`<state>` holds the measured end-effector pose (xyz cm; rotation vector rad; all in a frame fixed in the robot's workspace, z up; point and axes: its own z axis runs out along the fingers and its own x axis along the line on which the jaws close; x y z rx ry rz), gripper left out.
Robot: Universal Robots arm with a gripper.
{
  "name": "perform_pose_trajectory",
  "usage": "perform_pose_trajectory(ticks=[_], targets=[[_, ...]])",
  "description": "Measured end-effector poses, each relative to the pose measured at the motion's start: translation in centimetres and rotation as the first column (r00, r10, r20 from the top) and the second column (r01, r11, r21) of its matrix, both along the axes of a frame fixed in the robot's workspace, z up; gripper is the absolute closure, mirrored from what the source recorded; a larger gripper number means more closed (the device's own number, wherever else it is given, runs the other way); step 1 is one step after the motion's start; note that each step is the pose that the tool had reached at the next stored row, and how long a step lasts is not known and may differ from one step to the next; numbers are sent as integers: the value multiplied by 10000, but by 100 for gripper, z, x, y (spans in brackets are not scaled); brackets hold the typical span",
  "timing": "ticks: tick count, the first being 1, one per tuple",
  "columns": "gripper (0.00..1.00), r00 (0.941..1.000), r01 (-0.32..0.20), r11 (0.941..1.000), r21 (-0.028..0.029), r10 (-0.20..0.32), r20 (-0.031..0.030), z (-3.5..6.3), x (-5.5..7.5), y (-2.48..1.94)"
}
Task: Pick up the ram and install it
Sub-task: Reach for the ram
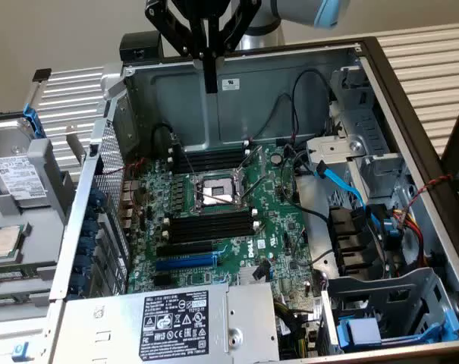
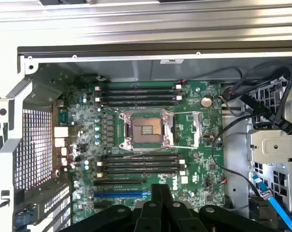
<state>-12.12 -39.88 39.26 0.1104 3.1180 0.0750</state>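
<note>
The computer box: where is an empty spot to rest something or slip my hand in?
Bare spots: the silver metal power supply lid beside its black label, and the plain grey back wall behind the black memory slots. It is crowded at the exterior view's right, where black and blue cables tangle.

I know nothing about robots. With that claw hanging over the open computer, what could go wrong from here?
The shut gripper hangs above the motherboard. If it came down off-line, it might strike the exposed processor socket, which lies right between the memory slots. The loose blue cable beside the board could perhaps snag the arm.
</note>
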Motion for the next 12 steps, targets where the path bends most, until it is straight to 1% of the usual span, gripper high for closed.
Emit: perform_pose_trajectory(ticks=[12], targets=[[89,10000,1,10000,-1,-1,-1,0,-3,0]])
